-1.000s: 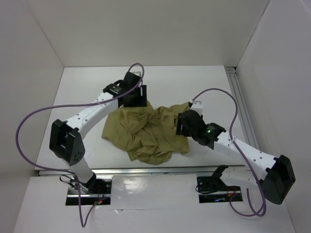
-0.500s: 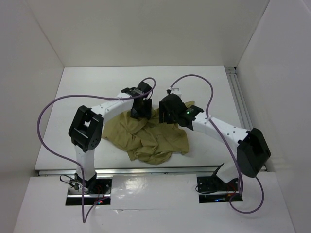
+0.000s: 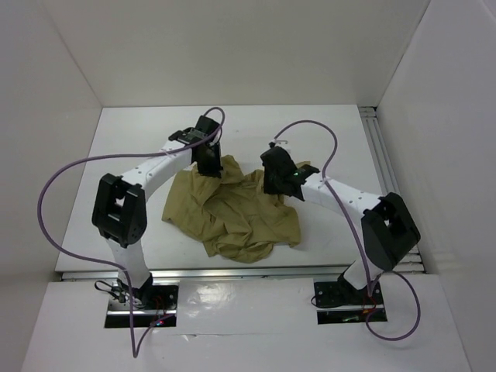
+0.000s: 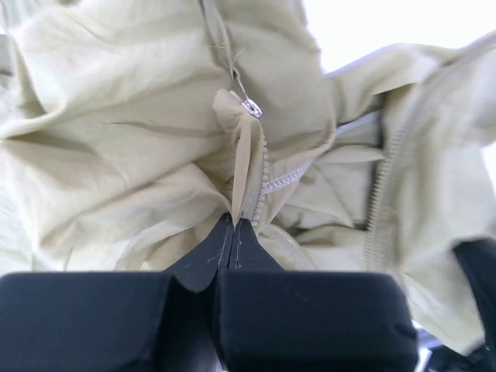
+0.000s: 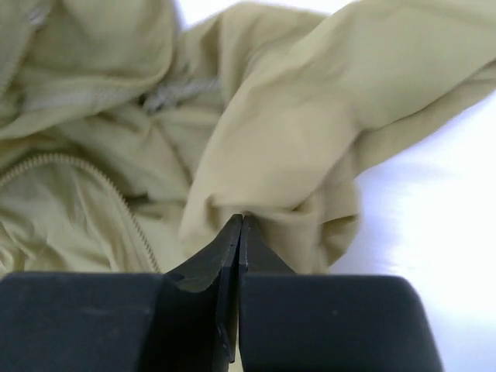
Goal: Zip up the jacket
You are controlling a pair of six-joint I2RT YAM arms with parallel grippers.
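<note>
The olive-tan jacket (image 3: 236, 209) lies crumpled in the middle of the white table. At its far left edge my left gripper (image 3: 208, 167) is shut on a raised fold (image 4: 242, 167) that carries zipper teeth (image 4: 263, 167). A small metal zipper pull (image 4: 249, 105) shows just beyond that fold. My right gripper (image 3: 273, 183) sits at the jacket's far right edge. In the right wrist view its fingertips (image 5: 242, 220) are pinched together on a bunched fold of cloth (image 5: 271, 155), and a line of zipper teeth (image 5: 116, 194) runs to their left.
White walls enclose the table on three sides. An aluminium rail (image 3: 387, 174) runs along the right edge. Purple cables (image 3: 70, 174) loop above both arms. Bare table (image 5: 434, 201) shows right of the cloth.
Both grippers have gone from open to shut on jacket folds. The left gripper came down at the jacket's far edge. The right gripper moved left in the last second.
</note>
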